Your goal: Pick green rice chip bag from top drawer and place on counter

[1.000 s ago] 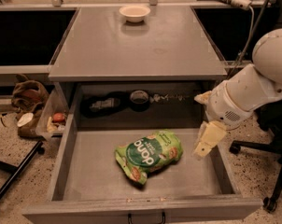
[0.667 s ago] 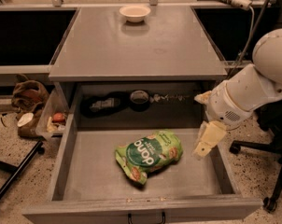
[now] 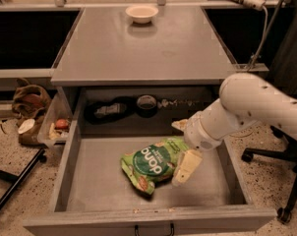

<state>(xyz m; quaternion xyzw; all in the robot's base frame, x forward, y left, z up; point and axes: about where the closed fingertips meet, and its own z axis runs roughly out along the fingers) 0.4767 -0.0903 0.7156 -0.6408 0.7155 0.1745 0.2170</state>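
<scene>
The green rice chip bag (image 3: 151,163) lies flat on the bottom of the open top drawer (image 3: 65,176), a little right of centre, logo up. My gripper (image 3: 183,146) is at the bag's right end, down inside the drawer, on a white arm coming in from the right. Its fingers are spread apart: the near fingertip (image 3: 187,167) overlaps the bag's right edge and the far one shows behind the wrist. The bag rests on the drawer bottom. The counter (image 3: 138,48) is the grey top above the drawer.
A small cream bowl (image 3: 142,13) stands at the back of the counter. Dark objects (image 3: 109,110) and a round roll (image 3: 146,103) sit in the recess behind the drawer. A clear bin of clutter (image 3: 55,127) hangs at the left. An office chair base (image 3: 281,181) is at the right.
My gripper has moved left and slightly down to the bag; its near finger now overlaps the bag's right edge. The bag has not moved.
</scene>
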